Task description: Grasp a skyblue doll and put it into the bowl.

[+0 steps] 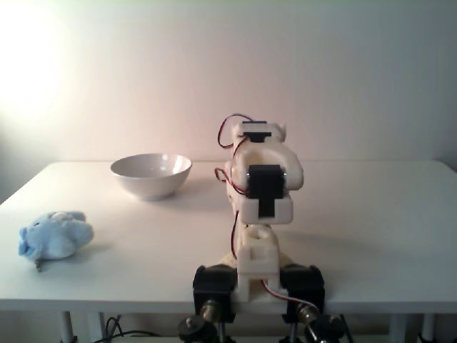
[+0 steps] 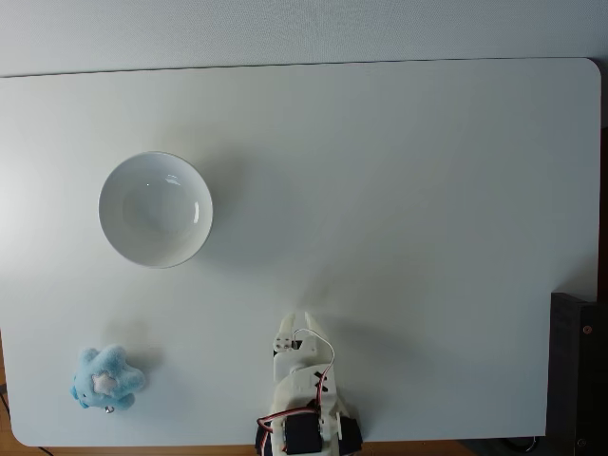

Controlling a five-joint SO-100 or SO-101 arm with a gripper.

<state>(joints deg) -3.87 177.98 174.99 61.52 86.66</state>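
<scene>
The doll [image 2: 106,379] sits well left of our gripper [image 2: 296,328] in the top-down fixed view, bowl [image 2: 155,209] beyond it, empty. Arm's folded up; we can't tell how the fingers stand. We'd swing left, open wide, drop over the plush middle, avoiding the keyring.

White arm [image 1: 260,193], black servos, red cables

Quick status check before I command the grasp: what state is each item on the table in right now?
skyblue doll: lying free on the table, ungrasped.
bowl: upright, empty.
gripper: folded back near the arm's base, holding nothing; open or shut unclear.
</scene>
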